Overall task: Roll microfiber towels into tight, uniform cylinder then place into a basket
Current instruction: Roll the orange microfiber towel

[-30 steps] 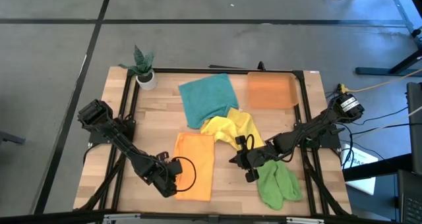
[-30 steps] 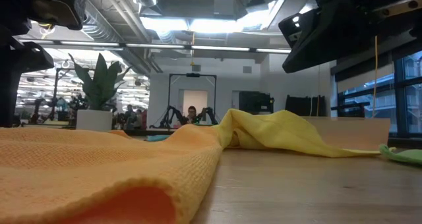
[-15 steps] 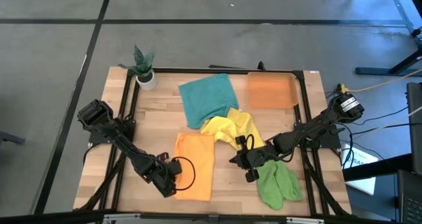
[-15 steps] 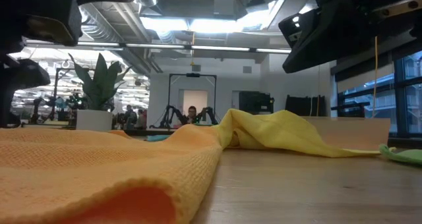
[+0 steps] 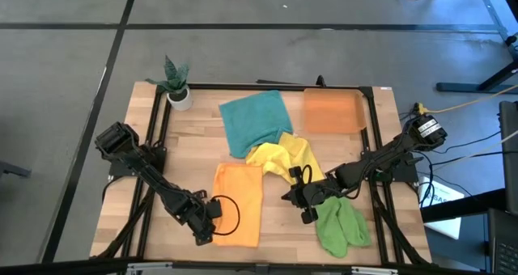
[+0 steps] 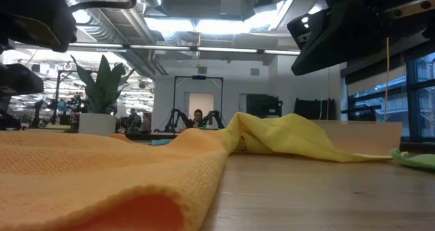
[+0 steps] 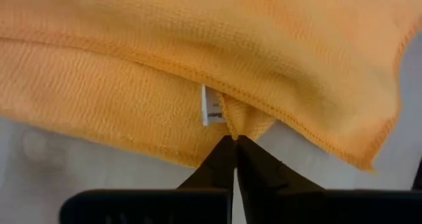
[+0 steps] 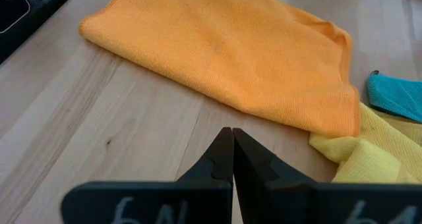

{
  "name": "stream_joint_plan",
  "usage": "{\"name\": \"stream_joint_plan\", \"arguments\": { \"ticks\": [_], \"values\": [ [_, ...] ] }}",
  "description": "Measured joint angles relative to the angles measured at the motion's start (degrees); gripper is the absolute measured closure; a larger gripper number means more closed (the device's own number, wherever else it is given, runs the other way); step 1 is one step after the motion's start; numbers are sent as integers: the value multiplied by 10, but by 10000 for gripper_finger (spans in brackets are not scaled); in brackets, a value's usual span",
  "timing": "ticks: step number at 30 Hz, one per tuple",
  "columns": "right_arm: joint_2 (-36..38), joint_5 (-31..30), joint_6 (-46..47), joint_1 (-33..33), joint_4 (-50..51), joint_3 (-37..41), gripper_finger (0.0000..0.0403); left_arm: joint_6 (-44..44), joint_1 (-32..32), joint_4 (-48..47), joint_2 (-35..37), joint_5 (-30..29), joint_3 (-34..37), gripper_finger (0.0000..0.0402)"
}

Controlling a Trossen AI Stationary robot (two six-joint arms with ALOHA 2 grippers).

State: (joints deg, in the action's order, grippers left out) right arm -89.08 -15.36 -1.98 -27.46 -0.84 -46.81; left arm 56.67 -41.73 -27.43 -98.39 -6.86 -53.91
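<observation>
Pinching the limp orange towel (image 7: 217, 59) at its hemmed edge beside the tag, the left gripper (image 7: 232, 140) is closed on soft, light cloth, while the right gripper (image 8: 232, 133) waits closed and empty.

The left arm reaches from the table's left edge toward the near side, its left gripper (image 7: 232, 140) low over the surface — fingers pinched together at the tips. The right arm stretches in from the right edge toward the middle, its right gripper (image 8: 232, 133) closed too, holding nothing.

Bright ceiling-light glare; blurred orange towel (image 6: 102, 183) in the low foreground.
</observation>
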Motion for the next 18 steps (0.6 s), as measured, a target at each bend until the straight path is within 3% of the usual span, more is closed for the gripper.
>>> {"name": "stream_joint_plan", "arguments": {
  "ticks": [10,18],
  "values": [
    [0,0,0,0,0,0,398,-130,-40,16,0,2,0,400],
    [0,0,-3,0,-15,0,398,-138,-48,-5,0,14,-30,401]
  ]
}}
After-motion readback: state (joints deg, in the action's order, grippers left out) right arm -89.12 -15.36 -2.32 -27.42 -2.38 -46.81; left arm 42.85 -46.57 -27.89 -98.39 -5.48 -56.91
